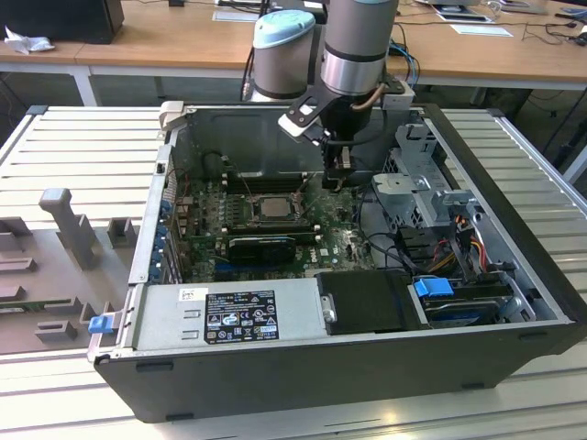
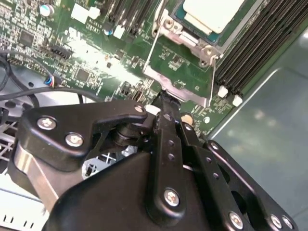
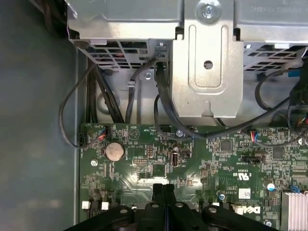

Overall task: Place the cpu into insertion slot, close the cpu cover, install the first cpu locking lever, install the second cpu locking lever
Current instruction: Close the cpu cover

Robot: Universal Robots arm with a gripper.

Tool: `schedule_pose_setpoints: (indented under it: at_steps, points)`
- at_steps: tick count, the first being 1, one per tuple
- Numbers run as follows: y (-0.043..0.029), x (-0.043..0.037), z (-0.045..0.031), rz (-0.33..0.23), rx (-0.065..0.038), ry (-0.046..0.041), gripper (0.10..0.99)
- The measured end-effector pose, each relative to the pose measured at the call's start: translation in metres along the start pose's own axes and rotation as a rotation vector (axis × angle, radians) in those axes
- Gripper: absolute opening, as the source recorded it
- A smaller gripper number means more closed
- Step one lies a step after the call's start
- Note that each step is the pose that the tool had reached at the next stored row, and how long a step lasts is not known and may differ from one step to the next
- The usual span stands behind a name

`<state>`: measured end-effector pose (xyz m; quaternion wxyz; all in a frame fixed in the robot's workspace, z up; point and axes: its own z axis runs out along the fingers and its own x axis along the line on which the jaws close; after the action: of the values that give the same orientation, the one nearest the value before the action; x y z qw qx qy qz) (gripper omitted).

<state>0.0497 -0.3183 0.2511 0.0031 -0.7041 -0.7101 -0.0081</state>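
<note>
The small, flat, silver-topped cpu [image 2: 211,13] sits in the square, metal-rimmed insertion slot [image 2: 179,25] on the green motherboard [image 3: 144,168]. The thin metal-frame cpu cover [image 2: 190,94] lies swung open just beside the slot. The black gripper [image 2: 165,103] has its 2 fingers pressed together, their tip at the cover's outer edge.

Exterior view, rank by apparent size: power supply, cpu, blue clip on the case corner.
1. power supply
2. cpu
3. blue clip
Last two look close; clip is nearer the camera, so unsure.
</note>
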Motion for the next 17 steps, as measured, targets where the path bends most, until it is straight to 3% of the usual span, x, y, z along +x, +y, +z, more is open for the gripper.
schedule_pose_setpoints:
  at_steps: [17]
  points:
    - [-0.0125, 0.0001, -0.0001, 0.0, 0.0, 0.0022, 0.106]
